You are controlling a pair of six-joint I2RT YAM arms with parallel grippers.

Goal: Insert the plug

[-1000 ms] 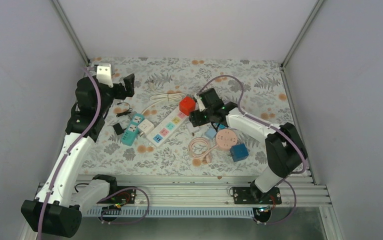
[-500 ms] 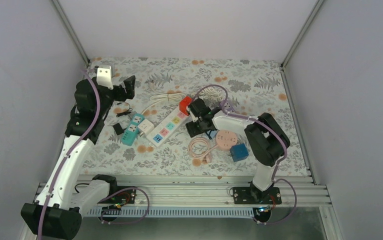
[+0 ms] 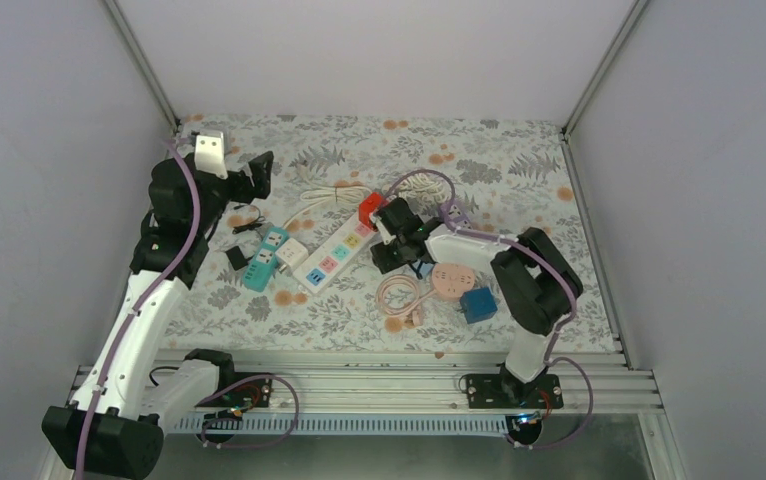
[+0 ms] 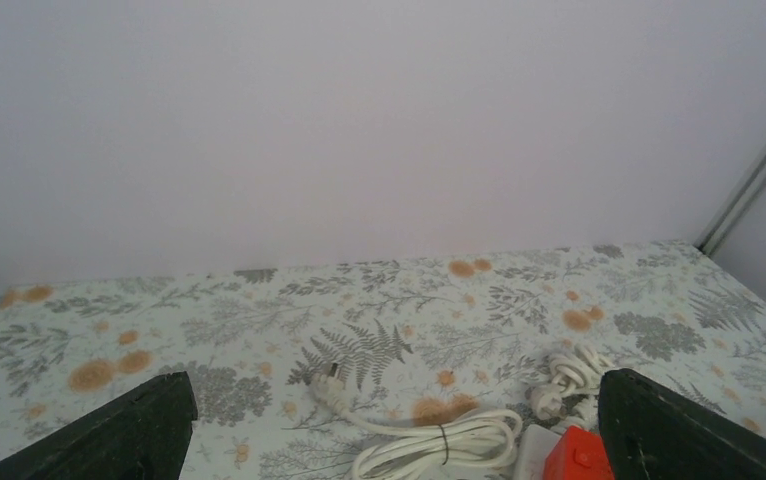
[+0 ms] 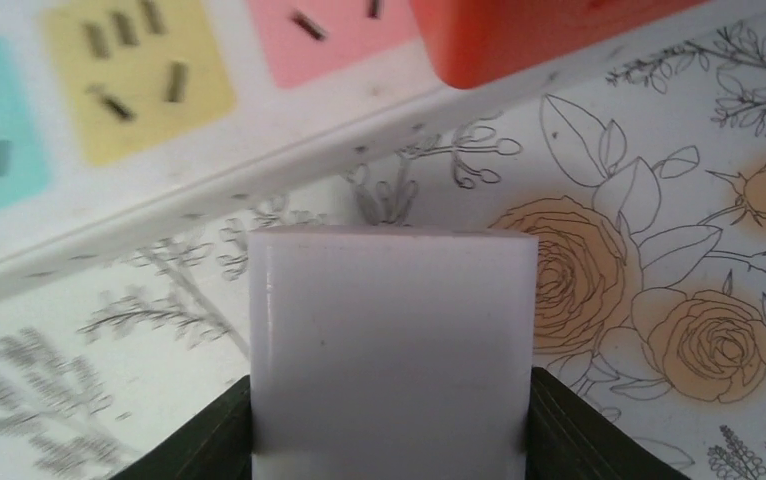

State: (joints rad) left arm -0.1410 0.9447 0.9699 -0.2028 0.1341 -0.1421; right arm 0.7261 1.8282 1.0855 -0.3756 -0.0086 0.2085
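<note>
Right gripper (image 5: 392, 440) has closed onto the white plug (image 5: 392, 340).

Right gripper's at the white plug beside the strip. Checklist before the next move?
1. Grip: right gripper fingers against both sides of white plug: ok.
2. Pin direction: cannot tell, hidden.
3. Free slots on power strip: ok, yellow socket and pink socket empty.
4. Plug lined up over a socket: not ok, it is beside the strip.
5. Other arm: left gripper open, away from the strip: ok.
</note>
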